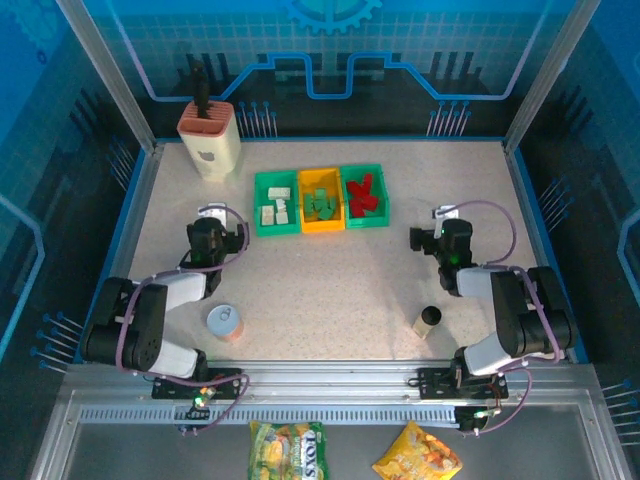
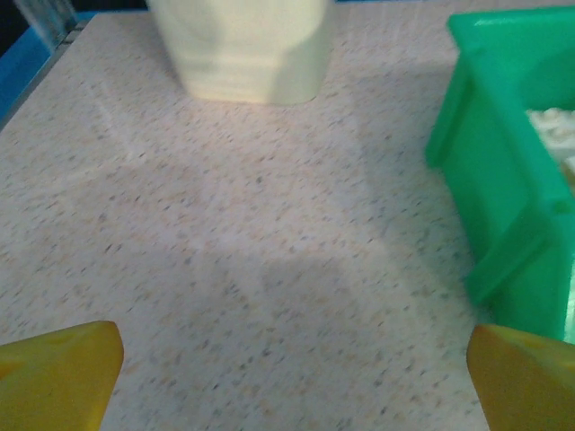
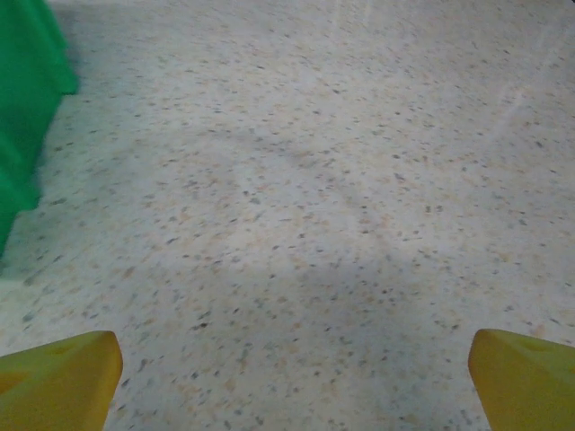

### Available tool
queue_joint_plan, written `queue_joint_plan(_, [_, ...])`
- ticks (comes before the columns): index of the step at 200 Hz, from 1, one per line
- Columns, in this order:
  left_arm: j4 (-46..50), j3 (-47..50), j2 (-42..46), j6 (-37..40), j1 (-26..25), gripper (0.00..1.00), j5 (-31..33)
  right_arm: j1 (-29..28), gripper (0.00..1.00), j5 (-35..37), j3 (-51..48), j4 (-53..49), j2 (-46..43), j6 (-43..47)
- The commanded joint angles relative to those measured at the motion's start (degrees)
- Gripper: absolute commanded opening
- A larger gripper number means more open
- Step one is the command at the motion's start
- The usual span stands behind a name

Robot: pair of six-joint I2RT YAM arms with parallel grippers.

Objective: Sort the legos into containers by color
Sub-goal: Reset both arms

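While legos (image 1: 320,204) lie in containers (image 1: 321,230), arms (image 1: 140,320) sit folded low; left fingers (image 2: 54,373), right fingers (image 3: 54,377) spread, empty.

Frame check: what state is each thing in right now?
Left gripper: jaws open, empty.
Right gripper: jaws open, empty.
Left green bin: holds cream bricks.
Orange bin: holds green bricks.
Right green bin: holds red bricks.
Knife block: upright.
Can: upright.
Black-capped cylinder: upright.
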State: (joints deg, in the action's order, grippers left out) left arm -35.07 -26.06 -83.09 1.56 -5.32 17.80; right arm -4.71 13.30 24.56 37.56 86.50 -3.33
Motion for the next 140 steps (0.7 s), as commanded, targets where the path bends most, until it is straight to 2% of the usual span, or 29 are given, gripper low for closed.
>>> queue_joint_plan(1, [-11.9,1.7,-3.2,1.0,1.1,0.99,-6.1,0.6,1.00,-4.2,-3.5,17.1,1.8,2.8])
queue_joint_plan(28, [-11.3,1.7,-3.8,-1.3,3.9,0.99,-11.0,0.5,1.00,-2.9,-2.4,14.4,1.5,2.3])
queue_joint_plan(42, [-16.7,3.8,-5.7,-1.6,5.3,0.99,-14.9,0.2,1.00,-2.4,-2.7,15.3,1.7,2.5])
queue_joint_plan(47, [-19.1,4.4,-6.3,-1.4,5.3,0.99,-14.9,0.1,1.00,-2.1,-2.6,14.8,1.6,2.5])
queue_joint_plan(56, [-15.6,3.5,-5.4,-1.6,5.3,0.99,-14.8,0.1,1.00,-2.1,-2.4,14.2,1.4,2.4])
queue_joint_plan(66, [-18.2,4.0,-6.1,-1.4,5.3,0.99,-14.7,0.0,1.00,-2.0,-2.6,15.0,1.7,2.7])
queue_joint_plan(128, [-17.2,3.8,-5.9,-1.2,5.1,0.99,-14.5,-0.7,1.00,-1.9,-2.4,14.6,1.7,3.3])
queue_joint_plan(140, [-17.2,3.9,-5.9,-1.2,5.1,0.99,-14.5,-0.6,1.00,-4.4,-2.0,14.0,1.9,4.2])
